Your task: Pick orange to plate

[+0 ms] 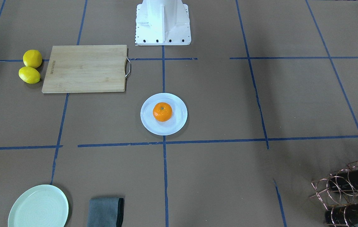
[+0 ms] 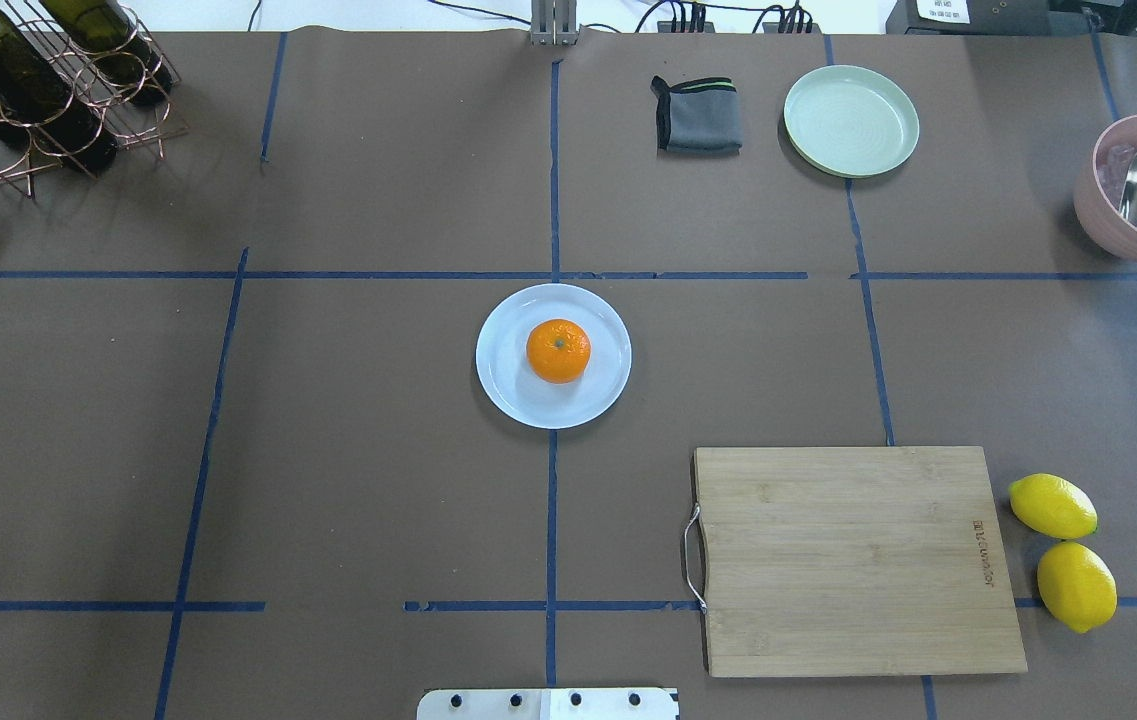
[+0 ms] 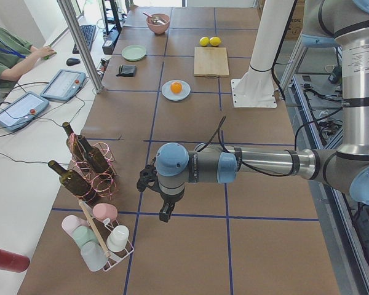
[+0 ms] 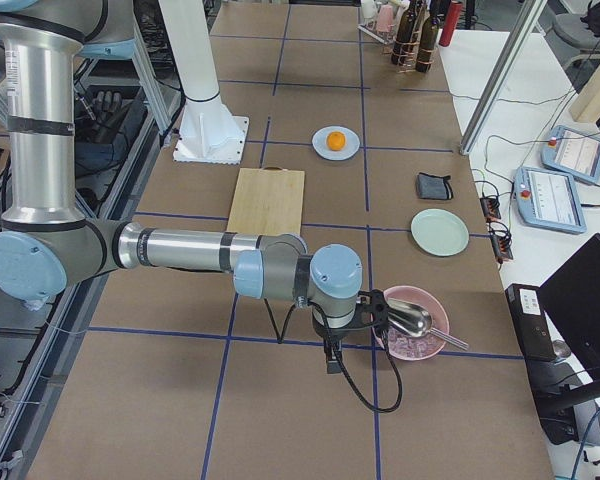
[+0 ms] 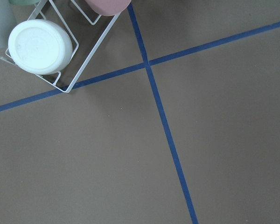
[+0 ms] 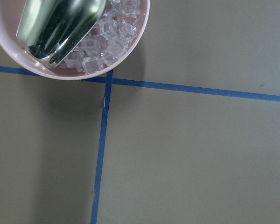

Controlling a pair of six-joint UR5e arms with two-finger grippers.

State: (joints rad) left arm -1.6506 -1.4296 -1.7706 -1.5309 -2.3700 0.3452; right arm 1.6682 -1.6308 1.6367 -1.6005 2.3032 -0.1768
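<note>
At the far left of the worktop point(image 2: 328, 450) stands a copper bottle rack point(image 2: 38, 110), and the left pincer point(image 3: 164, 208) hangs over bare paper at that end, beside a rack of cups point(image 3: 101, 239). It shows only in the side view, so I cannot tell whether its jaws are apart or together. In the middle, the orange point(image 2: 558, 350) sits stem-up on the white plate point(image 2: 503, 385), near its centre, with no arm close by. To the right lie a cutting board point(image 2: 853, 560) and 2 lemons point(image 2: 1053, 506). At the far right end the right pincer point(image 4: 342, 330) hovers beside a pink bowl point(image 2: 1128, 225); its jaw state is equally unreadable. I judge the placing step done, so nothing further seems needed beyond keeping both arms clear.
</note>
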